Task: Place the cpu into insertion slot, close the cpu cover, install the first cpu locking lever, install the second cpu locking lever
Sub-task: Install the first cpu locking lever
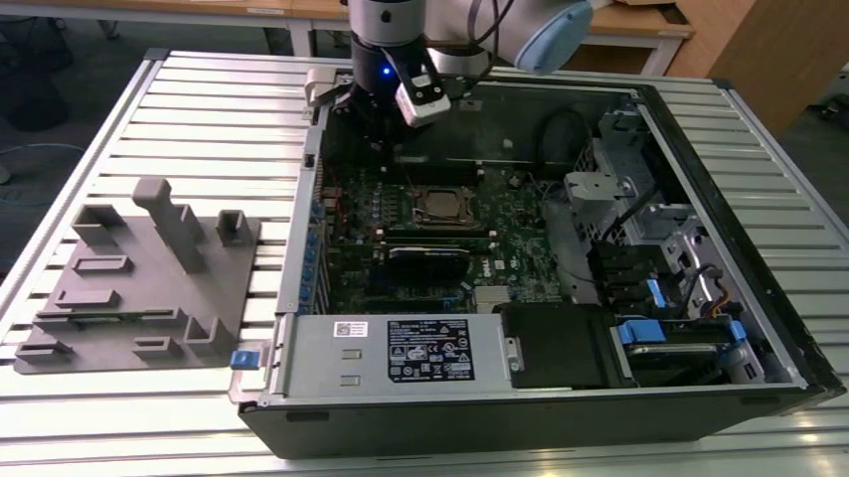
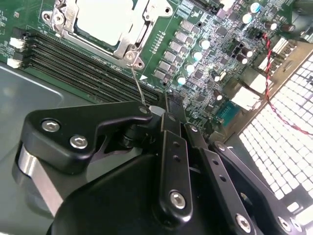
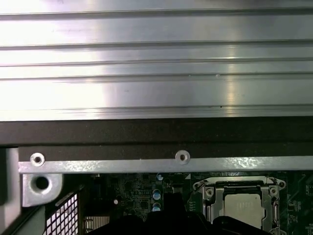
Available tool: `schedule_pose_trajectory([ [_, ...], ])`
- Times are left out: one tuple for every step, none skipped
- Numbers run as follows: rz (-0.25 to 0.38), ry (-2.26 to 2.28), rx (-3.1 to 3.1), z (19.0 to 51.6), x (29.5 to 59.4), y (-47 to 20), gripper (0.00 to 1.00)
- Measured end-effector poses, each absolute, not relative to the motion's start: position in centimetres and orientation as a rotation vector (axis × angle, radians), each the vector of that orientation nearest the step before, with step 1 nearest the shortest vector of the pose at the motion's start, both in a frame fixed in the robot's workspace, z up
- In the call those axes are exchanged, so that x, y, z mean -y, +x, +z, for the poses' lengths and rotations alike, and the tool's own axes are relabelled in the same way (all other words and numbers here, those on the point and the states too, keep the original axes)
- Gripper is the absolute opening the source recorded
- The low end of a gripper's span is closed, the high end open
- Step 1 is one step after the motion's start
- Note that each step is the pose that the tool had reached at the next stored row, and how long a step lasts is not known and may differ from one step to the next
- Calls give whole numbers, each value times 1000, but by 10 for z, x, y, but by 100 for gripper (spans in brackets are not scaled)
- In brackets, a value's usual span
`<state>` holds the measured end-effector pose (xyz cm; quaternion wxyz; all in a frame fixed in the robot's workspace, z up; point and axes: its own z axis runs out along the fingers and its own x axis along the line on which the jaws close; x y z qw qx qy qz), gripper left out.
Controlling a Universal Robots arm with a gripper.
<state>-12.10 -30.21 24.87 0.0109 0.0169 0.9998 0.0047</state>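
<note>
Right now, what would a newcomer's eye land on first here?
An open desktop computer case lies on the slatted metal table, motherboard exposed. The arm reaches into its far corner at the exterior view's left. In both wrist views the silvery cpu shows through the window of the cpu cover; in the second wrist view a thin wire lever runs from the cover's corner toward the gripper, low over the board.

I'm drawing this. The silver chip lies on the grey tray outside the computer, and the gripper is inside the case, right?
No: the cpu lies in the insertion slot, as the second wrist view shows. The gripper is inside the case.
</note>
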Motion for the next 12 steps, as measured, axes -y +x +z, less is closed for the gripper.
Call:
schedule_pose_trajectory([
  [15, 53, -3119, 249, 302, -121, 11],
  [16, 53, -3119, 249, 302, -121, 11],
  [18, 53, -3119, 249, 302, -121, 11],
  [24, 53, -3120, 249, 302, -121, 11],
  [34, 53, -3120, 249, 302, -121, 11],
  [48, 53, -3119, 249, 302, -121, 11],
  [63, 53, -3119, 249, 302, -121, 11],
  [80, 53, -3119, 249, 302, -121, 11],
  [94, 54, -3119, 249, 302, -121, 11],
  [105, 54, -3118, 249, 302, -121, 11],
  [110, 54, -3118, 249, 302, -121, 11],
  [113, 54, -3118, 249, 302, -120, 11],
])
